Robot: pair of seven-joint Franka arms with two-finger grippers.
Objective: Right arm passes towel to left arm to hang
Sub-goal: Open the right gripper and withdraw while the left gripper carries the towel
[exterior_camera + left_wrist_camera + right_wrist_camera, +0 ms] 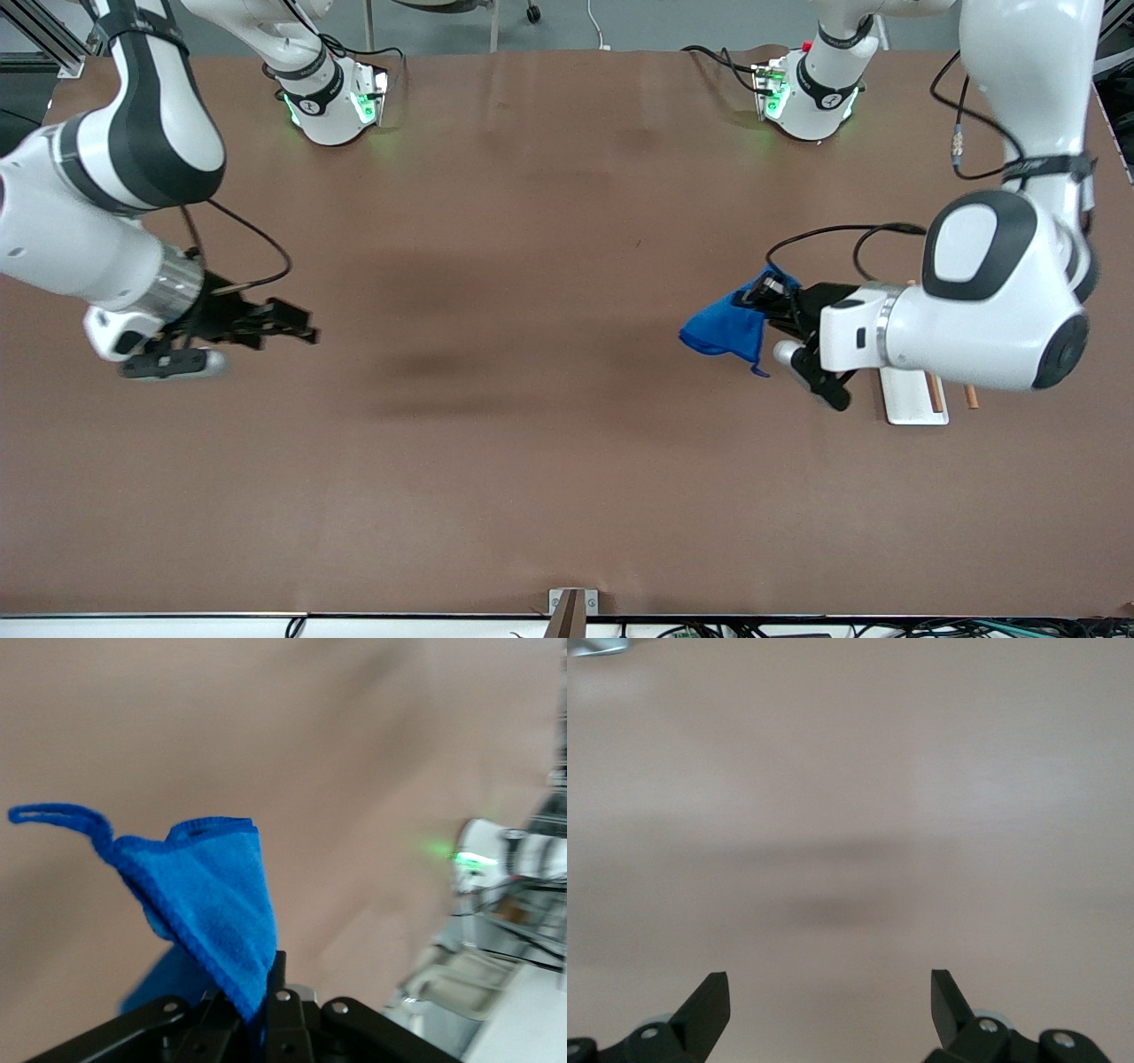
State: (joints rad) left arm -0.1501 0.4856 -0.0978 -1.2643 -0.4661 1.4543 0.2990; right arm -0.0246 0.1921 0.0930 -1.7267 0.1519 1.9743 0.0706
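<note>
The bright blue towel (726, 326) hangs bunched from my left gripper (769, 297), which is shut on it above the table toward the left arm's end. In the left wrist view the towel (213, 908) rises from between the closed black fingers, its corner loop (53, 815) sticking out sideways. My right gripper (301, 330) hovers over the table at the right arm's end, open, holding nothing. The right wrist view shows its two fingertips (713, 997) wide apart over bare brown table.
A white base with thin wooden rods (917, 394) stands on the table under the left arm's wrist. The two arm bases (332, 97) (811, 93) stand along the table's edge farthest from the front camera. The brown tabletop (532, 266) stretches between the grippers.
</note>
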